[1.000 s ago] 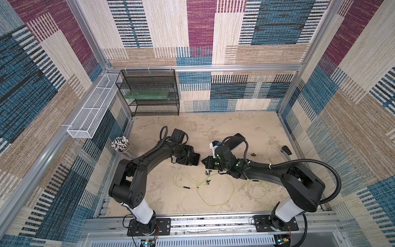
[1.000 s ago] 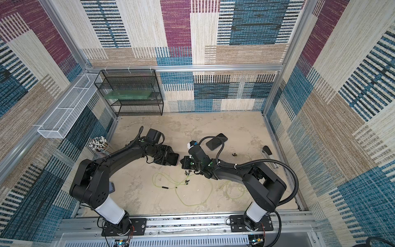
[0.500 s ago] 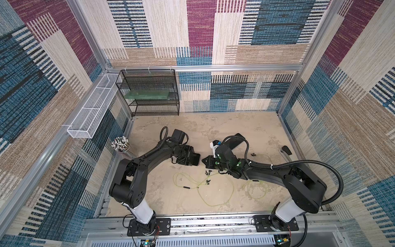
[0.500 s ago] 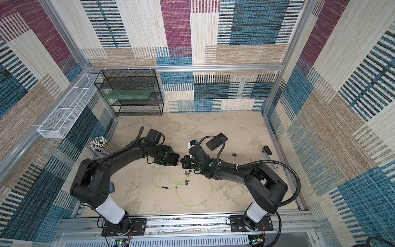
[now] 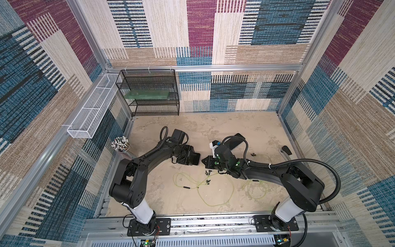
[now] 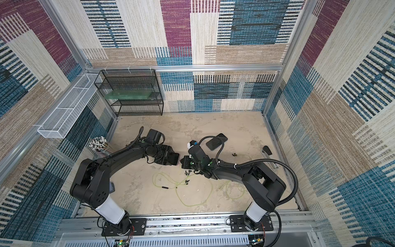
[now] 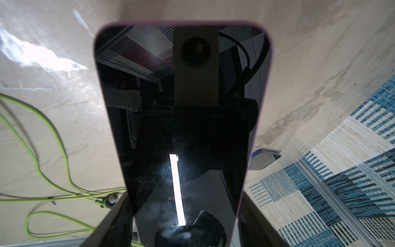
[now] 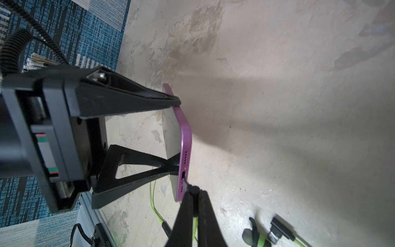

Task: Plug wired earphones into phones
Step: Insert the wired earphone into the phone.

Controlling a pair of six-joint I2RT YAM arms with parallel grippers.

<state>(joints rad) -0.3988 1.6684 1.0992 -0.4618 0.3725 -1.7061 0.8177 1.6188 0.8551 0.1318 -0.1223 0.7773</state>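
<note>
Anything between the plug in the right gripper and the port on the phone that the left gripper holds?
Nothing visible. The plug, pinched in the right gripper, has its metal tip at the port on the purple bottom edge of the phone; the left gripper clamps the phone's sides, leaving the port uncovered.

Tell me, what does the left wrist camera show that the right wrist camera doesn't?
Only the left wrist view: the phone face-on, its glossy dark screen mirroring the camera. Only the right wrist view: its purple bottom edge with the port, the plug pinched in the shut right gripper with its tip at that port, and the left gripper clamping the phone's sides. Both: the same phone, yellow-green earphone cable, beige table.
</note>
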